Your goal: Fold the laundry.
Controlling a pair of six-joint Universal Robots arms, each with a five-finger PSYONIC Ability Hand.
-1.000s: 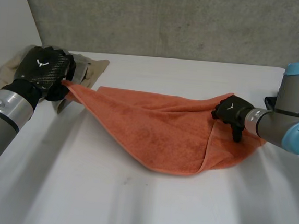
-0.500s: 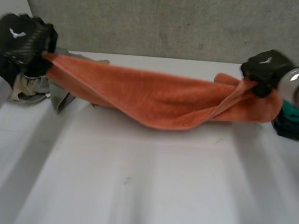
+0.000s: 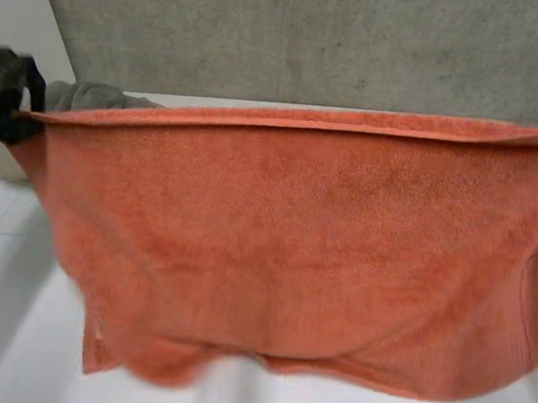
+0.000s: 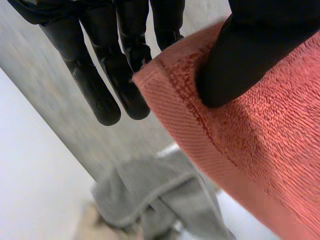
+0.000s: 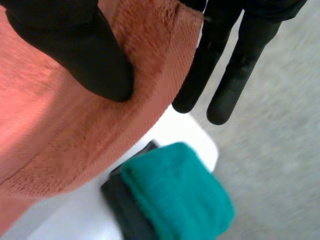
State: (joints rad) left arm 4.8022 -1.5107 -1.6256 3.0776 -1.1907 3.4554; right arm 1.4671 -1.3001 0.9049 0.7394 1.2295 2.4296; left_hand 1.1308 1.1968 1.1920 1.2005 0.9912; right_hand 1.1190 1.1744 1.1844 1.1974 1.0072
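Left hand [image 4: 240, 55] is pinching one top corner of the orange towel [image 3: 293, 251], thumb clamping the hem against the fingers [image 4: 95, 85]. Right hand [image 5: 80, 50] is pinching the opposite top corner, thumb pressing on the terry face. Towel is hanging spread between both hands, top hem taut, lower edge above the white table [image 3: 3, 329]. Grey cloth [image 4: 155, 195] is lying beyond the left hand. Folded teal cloth [image 5: 177, 195] is resting on a dark item near the right fingertips.
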